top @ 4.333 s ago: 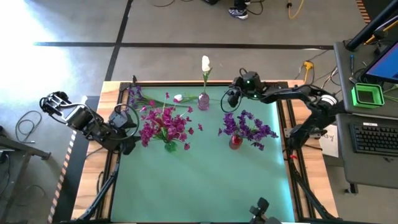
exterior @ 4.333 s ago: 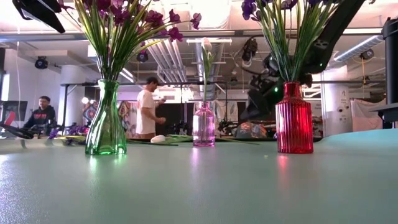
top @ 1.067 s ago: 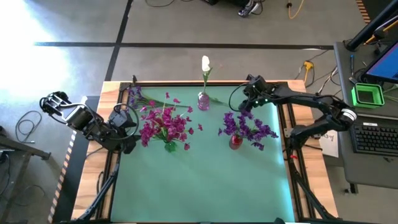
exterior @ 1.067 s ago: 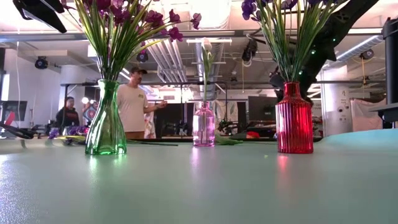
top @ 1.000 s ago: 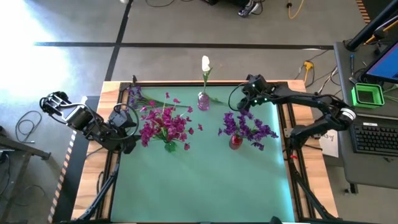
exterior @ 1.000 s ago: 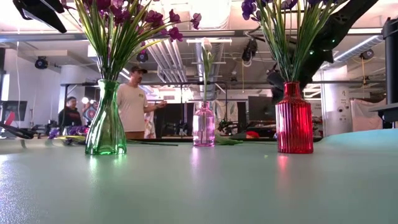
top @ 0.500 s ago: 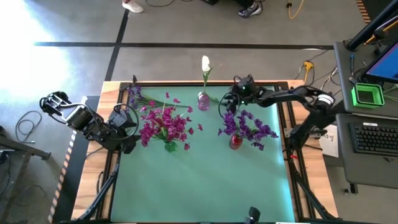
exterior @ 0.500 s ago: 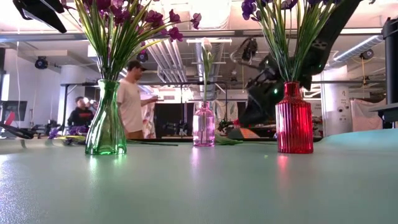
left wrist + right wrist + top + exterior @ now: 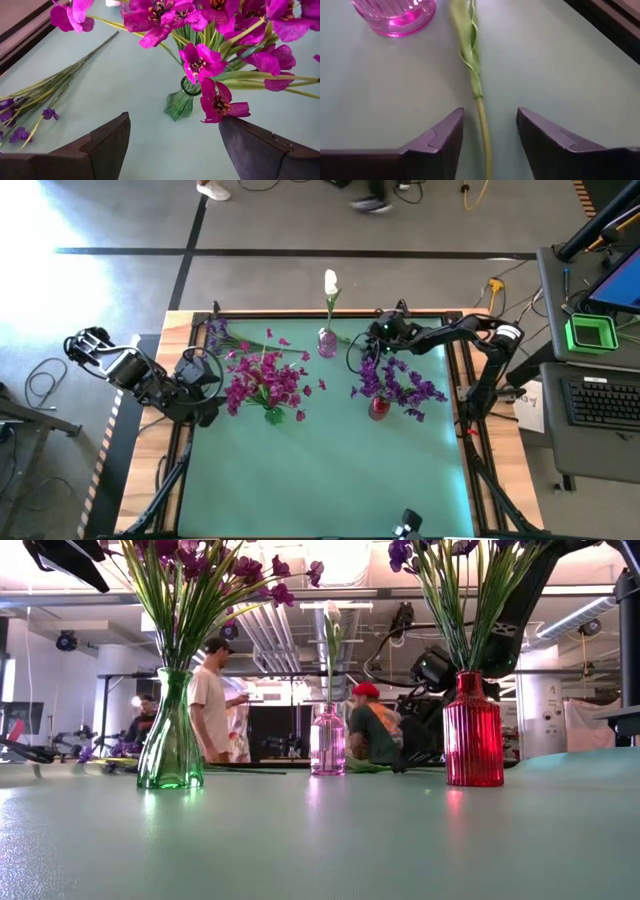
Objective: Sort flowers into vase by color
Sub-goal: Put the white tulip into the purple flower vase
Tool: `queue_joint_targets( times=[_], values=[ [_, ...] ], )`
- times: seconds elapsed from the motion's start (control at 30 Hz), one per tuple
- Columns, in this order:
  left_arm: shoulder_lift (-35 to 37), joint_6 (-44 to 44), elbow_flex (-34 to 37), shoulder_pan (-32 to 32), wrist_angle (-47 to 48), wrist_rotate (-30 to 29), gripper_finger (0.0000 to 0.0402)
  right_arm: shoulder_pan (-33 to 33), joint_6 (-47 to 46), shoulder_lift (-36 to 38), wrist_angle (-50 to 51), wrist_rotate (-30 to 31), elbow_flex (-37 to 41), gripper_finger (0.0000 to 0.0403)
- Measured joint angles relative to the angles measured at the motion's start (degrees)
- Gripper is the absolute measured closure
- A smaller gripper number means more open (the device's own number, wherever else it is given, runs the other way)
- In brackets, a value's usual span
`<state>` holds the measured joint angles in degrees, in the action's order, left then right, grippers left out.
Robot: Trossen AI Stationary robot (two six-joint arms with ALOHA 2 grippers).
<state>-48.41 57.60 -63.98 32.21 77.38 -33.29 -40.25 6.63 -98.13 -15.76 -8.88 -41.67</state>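
A smooth teal mat covers a wood-edged table. Three glass vases stand on it: a green flared vase packed with magenta flowers, a ribbed red vase holding purple flowers, and a small ribbed pink vase with one white bud. The near half of the mat lies bare.

The right gripper is low over the mat near the far edge, just beside the pink vase. Its dark fingers stand partly apart, either side of a thin green stem lying flat on the mat; they do not grip it. A curled leaf runs up the stem toward the vase.

The left gripper waits at the mat's left side, jaws wide, facing the green vase. Loose purple stems lie near the far left corner.
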Motion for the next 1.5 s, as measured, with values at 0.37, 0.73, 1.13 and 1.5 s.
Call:
queue_joint_targets(
  times=[0.37,0.73,1.13,1.5],
  values=[
    [0.0,1.4,0.0,0.0,0.0,-1.3,0.0111,0.0,-0.1,0.1,1.8,-0.1,-0.1,0.0385],
    [0.1,-1.2,-3.5,0.0,-0.4,-3.6,0.0111,-0.2,-2.3,11.3,2.8,3.6,0.1,0.039],
    [-0.2,-12.3,-5.7,0.0,-6.0,-12.4,0.0111,-0.2,-2.6,32.5,1.7,9.0,0.0,0.039],
    [-1.4,-26.1,-6.5,0.0,-14.9,-14.2,0.0111,-0.2,-2.2,44.2,-0.3,13.5,-1.0,0.039]
  ],
)
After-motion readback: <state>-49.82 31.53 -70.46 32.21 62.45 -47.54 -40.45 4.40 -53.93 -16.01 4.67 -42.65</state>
